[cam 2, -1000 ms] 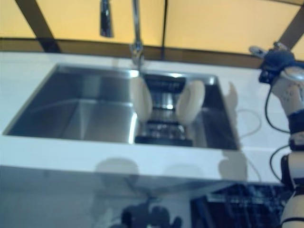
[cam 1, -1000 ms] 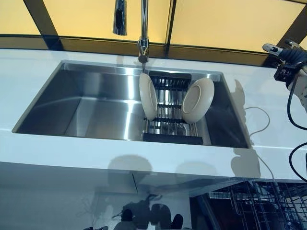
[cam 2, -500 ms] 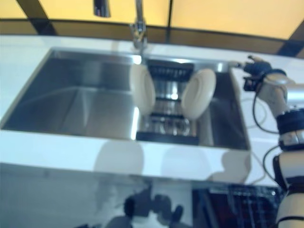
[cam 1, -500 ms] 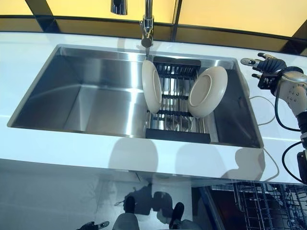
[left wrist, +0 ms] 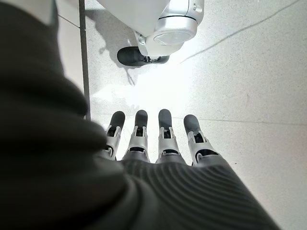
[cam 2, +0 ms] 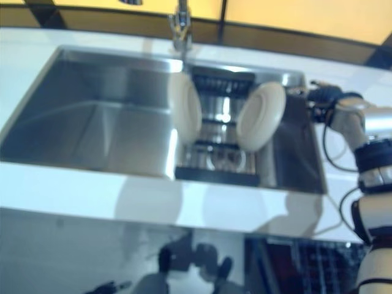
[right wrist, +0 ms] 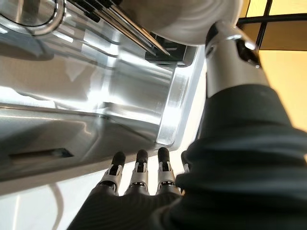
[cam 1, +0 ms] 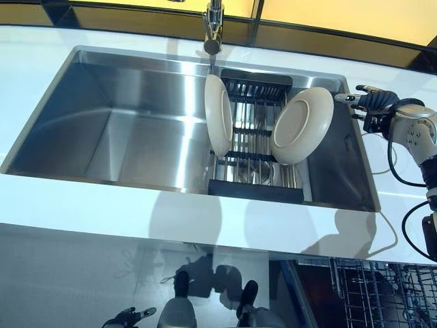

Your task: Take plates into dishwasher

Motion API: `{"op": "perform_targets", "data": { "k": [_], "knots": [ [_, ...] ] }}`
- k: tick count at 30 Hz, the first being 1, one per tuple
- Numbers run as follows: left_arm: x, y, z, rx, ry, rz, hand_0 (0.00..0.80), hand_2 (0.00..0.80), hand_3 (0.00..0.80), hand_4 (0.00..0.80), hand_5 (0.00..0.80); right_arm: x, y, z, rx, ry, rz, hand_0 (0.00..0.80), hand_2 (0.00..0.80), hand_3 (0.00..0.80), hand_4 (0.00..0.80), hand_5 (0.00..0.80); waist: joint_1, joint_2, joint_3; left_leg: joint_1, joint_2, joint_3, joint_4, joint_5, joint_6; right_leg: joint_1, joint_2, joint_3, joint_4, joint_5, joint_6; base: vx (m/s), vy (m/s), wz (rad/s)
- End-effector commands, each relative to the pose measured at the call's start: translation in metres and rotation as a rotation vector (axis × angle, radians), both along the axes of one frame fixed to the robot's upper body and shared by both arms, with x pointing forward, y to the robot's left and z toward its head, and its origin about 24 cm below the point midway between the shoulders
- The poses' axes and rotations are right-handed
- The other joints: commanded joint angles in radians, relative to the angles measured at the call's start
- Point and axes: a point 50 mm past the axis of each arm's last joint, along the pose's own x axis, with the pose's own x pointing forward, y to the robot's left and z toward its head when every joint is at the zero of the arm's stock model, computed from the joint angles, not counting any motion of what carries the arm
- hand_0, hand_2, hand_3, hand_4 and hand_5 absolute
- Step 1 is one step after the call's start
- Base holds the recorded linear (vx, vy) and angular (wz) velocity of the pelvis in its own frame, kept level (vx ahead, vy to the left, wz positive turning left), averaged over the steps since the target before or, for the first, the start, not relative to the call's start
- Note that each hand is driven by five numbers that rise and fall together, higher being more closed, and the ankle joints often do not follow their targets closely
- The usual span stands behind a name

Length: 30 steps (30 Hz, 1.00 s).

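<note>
A stainless steel sink is sunk into a white countertop, with a faucet rising behind it. In the right part of the sink sits a dark dish rack, and two cream plates stand on edge in it: the left plate is nearly upright and seen almost edge-on, while the right plate leans toward the right with its underside turned to the front. Silver bars of the rack run between them. The rest of the basin, to the left, is bare metal.

Below the counter's front edge at the lower right, the wire racks of the dishwasher show (no plates can be made out in the part visible).

The right hand hovers over the sink's right rim, just beside the upper edge of the right plate, fingers stretched out straight toward it and holding nothing; whether the tips touch the plate I cannot tell. The left hand hangs low at the robot's side above a pale speckled floor, fingers straight and empty.
</note>
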Motion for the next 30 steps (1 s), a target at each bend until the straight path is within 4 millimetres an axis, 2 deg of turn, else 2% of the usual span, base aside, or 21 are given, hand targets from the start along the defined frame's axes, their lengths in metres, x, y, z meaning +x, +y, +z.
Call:
{"op": "perform_targets", "data": {
  "k": [1, 16, 30],
  "knots": [
    [-0.001, 0.01, 0.003, 0.037, 0.026, -0.013, 0.0, 0.0, 0.0, 0.0, 0.0, 0.002, 0.013, 0.046, -0.113, -0.106, 0.03, 0.0, 0.0, 0.0, 0.0, 0.0, 0.014, -0.021, -0.01, -0.014, 0.012, 0.023, -0.005, -0.008, -0.009, 0.012, -0.028, 0.017, -0.002, -0.001, 0.07, 0.0, 0.0, 0.0],
    [0.002, 0.009, 0.004, 0.026, -0.016, 0.056, 0.0, 0.0, 0.0, 0.0, 0.0, 0.003, 0.019, 0.041, -0.081, -0.1, 0.06, 0.0, 0.0, 0.0, 0.0, 0.0, 0.018, -0.021, -0.012, -0.008, 0.006, 0.021, -0.005, -0.012, -0.009, 0.021, -0.031, 0.015, -0.002, -0.007, 0.07, 0.0, 0.0, 0.0],
    [0.005, 0.008, 0.004, 0.025, -0.031, 0.038, 0.0, 0.0, 0.0, 0.0, 0.0, 0.005, 0.029, 0.037, -0.034, -0.102, 0.11, 0.0, 0.0, 0.0, 0.0, 0.0, 0.023, -0.022, 0.001, -0.017, 0.002, 0.013, -0.005, -0.011, -0.007, 0.018, -0.031, 0.014, -0.002, -0.006, 0.069, 0.0, 0.0, 0.0]
  ]
}}
